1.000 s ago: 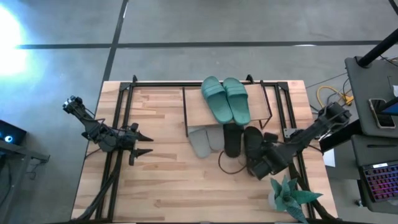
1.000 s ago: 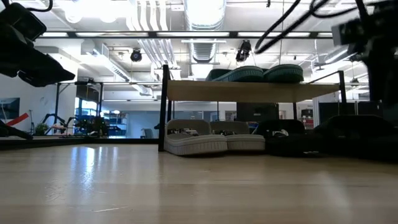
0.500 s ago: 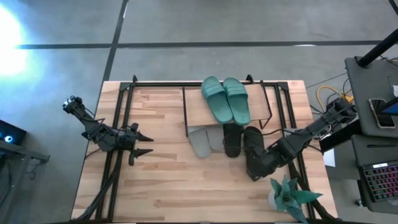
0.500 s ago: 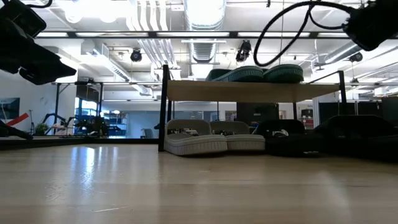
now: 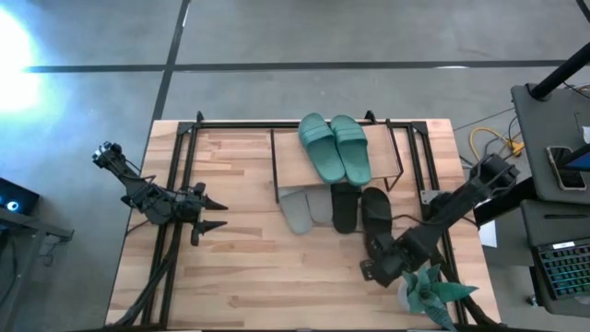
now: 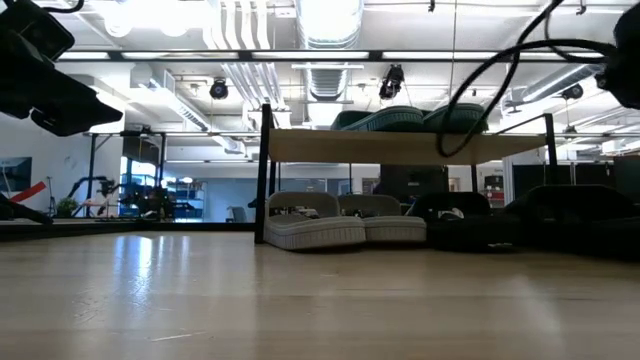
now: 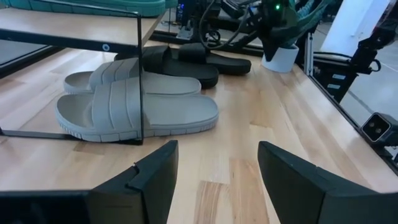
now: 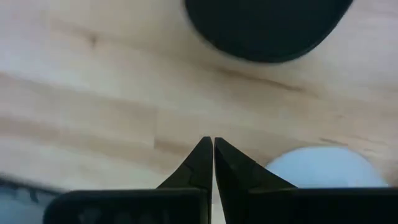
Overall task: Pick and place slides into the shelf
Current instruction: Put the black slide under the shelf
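The shelf (image 5: 313, 159) stands at the table's far middle with the teal slides (image 5: 335, 148) on its plank top. The grey slides (image 5: 302, 208) lie on the table under its near edge, also in the left wrist view (image 7: 137, 106). Beside them, toward the right, lie two black slides (image 5: 343, 205) (image 5: 375, 217). My right gripper (image 5: 371, 270) is shut and points down just past the near end of the right black slide (image 8: 267, 28), touching nothing. My left gripper (image 5: 214, 213) hovers open at the table's left, facing the shelf.
A small potted plant (image 5: 429, 290) in a white pot (image 8: 317, 171) stands at the near right corner, close to my right gripper. A black frame (image 5: 175, 175) runs around the table. A desk with a laptop (image 5: 562, 267) stands to the right. Bare wood lies in the middle and on the left.
My right gripper has drawn back from over the right black slide's near end toward the table's near edge, and now stands beside the plant. The slides and my left arm have kept still.
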Motion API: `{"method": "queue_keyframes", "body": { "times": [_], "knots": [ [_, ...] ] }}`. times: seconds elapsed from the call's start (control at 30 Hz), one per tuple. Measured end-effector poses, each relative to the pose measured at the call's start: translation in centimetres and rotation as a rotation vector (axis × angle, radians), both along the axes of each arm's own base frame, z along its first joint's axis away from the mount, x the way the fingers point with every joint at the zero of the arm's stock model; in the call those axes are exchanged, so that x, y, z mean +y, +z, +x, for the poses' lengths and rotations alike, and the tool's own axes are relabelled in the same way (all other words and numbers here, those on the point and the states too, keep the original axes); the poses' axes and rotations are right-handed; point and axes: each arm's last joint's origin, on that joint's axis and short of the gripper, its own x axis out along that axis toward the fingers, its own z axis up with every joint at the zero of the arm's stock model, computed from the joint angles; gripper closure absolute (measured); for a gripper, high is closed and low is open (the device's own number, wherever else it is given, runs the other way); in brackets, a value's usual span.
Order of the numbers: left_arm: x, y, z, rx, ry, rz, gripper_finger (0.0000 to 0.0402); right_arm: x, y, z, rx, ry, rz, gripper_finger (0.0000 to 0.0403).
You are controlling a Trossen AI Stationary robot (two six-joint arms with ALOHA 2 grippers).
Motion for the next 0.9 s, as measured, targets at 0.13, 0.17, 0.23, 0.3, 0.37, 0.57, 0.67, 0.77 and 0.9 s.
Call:
{"method": "queue_keyframes", "body": {
  "times": [0.13,0.17,0.23,0.3,0.37,0.57,0.67,0.77,0.9],
  "knots": [
    [0.0,-0.1,0.0,0.007,-0.001,0.006,0.0194,0.3,-0.8,0.0,0.007,-0.072,-0.059,0.0394],
    [0.0,-0.1,0.0,0.007,0.000,0.007,0.0194,0.4,-1.1,0.0,0.014,-0.074,-0.068,0.0394],
    [0.0,-0.1,0.0,0.006,0.000,0.006,0.0194,0.5,-1.8,0.1,0.034,-0.073,-0.090,0.0394],
    [0.0,-0.1,0.0,0.005,0.000,0.005,0.0194,0.6,-2.4,0.2,0.049,-0.060,-0.116,0.0394],
    [0.0,-0.1,0.0,0.004,0.000,0.005,0.0194,0.5,-3.1,0.2,0.078,-0.051,-0.147,0.0394],
    [0.0,-0.1,0.0,0.007,-0.012,0.002,0.0194,-0.2,-3.3,-0.6,0.155,-0.029,-0.243,0.0394],
    [0.0,-0.1,0.0,0.007,-0.012,0.002,0.0194,-1.2,-2.8,-1.2,0.190,-0.057,-0.340,0.0394],
    [0.0,-0.2,0.0,0.013,-0.012,0.007,0.0194,-2.4,-2.3,-1.3,0.198,-0.089,-0.412,0.0394],
    [-0.1,-0.2,0.0,0.016,-0.011,0.010,0.0194,-3.8,-2.0,-0.7,0.152,-0.096,-0.458,0.0394]
  ]
}}
